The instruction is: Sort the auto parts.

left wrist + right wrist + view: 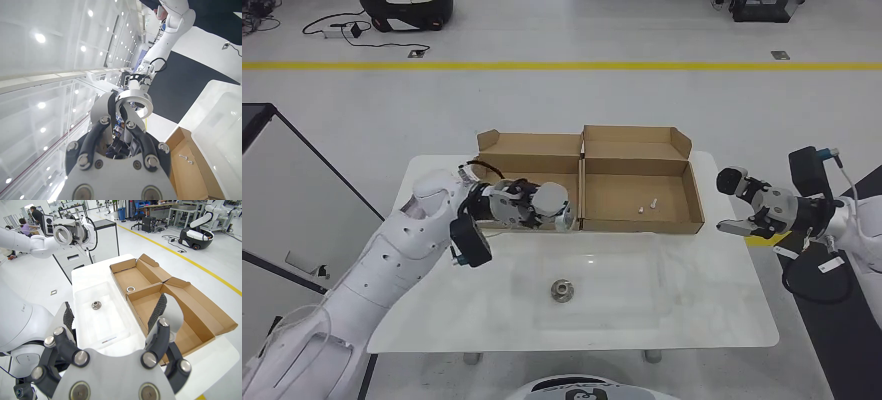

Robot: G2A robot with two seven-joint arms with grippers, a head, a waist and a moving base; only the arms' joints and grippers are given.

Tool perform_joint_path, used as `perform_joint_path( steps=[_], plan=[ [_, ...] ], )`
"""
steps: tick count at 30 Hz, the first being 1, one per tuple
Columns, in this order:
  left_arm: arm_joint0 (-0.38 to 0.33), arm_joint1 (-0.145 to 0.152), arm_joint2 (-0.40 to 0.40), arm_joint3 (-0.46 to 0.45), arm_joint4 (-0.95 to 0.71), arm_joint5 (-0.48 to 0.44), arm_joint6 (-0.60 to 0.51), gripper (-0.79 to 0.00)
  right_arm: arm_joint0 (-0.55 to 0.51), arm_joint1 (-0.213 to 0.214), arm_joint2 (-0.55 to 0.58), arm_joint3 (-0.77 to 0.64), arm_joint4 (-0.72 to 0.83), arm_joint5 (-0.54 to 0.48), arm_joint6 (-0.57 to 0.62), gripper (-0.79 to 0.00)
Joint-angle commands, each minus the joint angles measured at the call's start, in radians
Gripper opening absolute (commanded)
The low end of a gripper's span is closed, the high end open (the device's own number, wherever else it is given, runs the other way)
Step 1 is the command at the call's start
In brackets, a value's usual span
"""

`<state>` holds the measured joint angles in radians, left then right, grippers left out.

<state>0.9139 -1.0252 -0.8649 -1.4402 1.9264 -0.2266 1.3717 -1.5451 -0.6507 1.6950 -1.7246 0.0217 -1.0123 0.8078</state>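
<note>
White table [722, 300] holds two cardboard boxes [632, 150].

Counting eight things, five kinds.
I am counting two cardboard boxes, a left box [532, 152] and a right box [627, 192]; two metal rings, one ring [135, 103] and another ring [130, 288]; two small bolts, one bolt [183, 156] and a second bolt [190, 162]; one flanged hub [562, 290]; one clear tray [672, 290].

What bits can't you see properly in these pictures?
Top view: the left end effector, holding a ring, covers a corner of the left box.
Right wrist view: a finger of the right end effector hides part of the right box floor.
Top view: the two bolts are too small for detail.
</note>
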Motion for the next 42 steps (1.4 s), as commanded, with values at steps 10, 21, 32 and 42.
perform_joint_path(
  steps=[10,21,32,42],
  plan=[
    [0.057,0.003,-0.056,0.003,-0.129,0.095,0.164,-0.785,0.000,0.000,0.000,0.000,0.000,0.000,0.000,0.000],
    [0.076,0.018,-0.089,-0.092,-0.229,0.082,0.164,-0.785,0.000,0.000,0.000,0.000,0.000,0.000,0.000,0.000],
    [0.075,0.021,-0.094,-0.099,-0.235,0.067,0.164,-0.785,0.000,0.000,0.000,0.000,0.000,0.000,0.000,0.000],
    [0.103,0.006,-0.137,-0.195,-0.424,0.067,0.164,-0.785,0.000,0.000,0.000,0.000,0.000,0.000,0.000,0.000]
  ],
)
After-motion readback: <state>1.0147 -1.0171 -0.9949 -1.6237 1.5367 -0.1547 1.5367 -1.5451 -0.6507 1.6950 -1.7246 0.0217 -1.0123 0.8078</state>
